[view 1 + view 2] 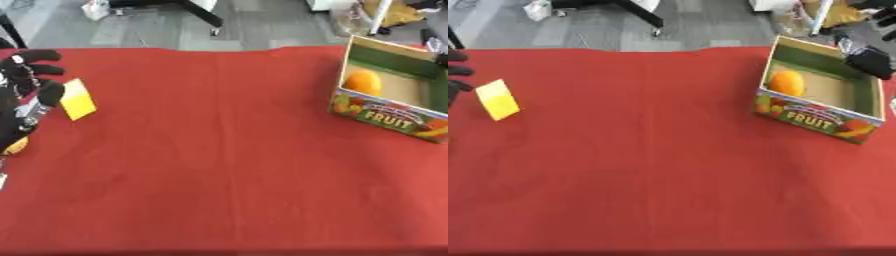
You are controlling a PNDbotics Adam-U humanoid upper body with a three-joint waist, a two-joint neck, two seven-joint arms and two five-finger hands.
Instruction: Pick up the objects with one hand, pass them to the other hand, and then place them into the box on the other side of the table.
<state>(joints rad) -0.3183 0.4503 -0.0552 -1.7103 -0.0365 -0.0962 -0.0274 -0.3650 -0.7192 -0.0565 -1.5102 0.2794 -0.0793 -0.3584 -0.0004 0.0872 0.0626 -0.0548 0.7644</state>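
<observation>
A yellow block (77, 99) lies tilted on the red cloth at the far left. My left hand (24, 95) is right beside it with its fingers spread and relaxed, and the thumb (51, 92) is just short of the block's left edge. A small orange-yellow thing (16, 146) peeks out below that hand. The open fruit box (820, 119) stands at the right with an orange (787, 82) inside. Part of my right hand (870, 61) hangs over the box's far right corner, and its shape is unclear.
The red cloth (219, 165) covers the table, whose far edge meets grey floor. A chair base (206, 17) and clutter stand beyond the table. The box sits close to the right edge.
</observation>
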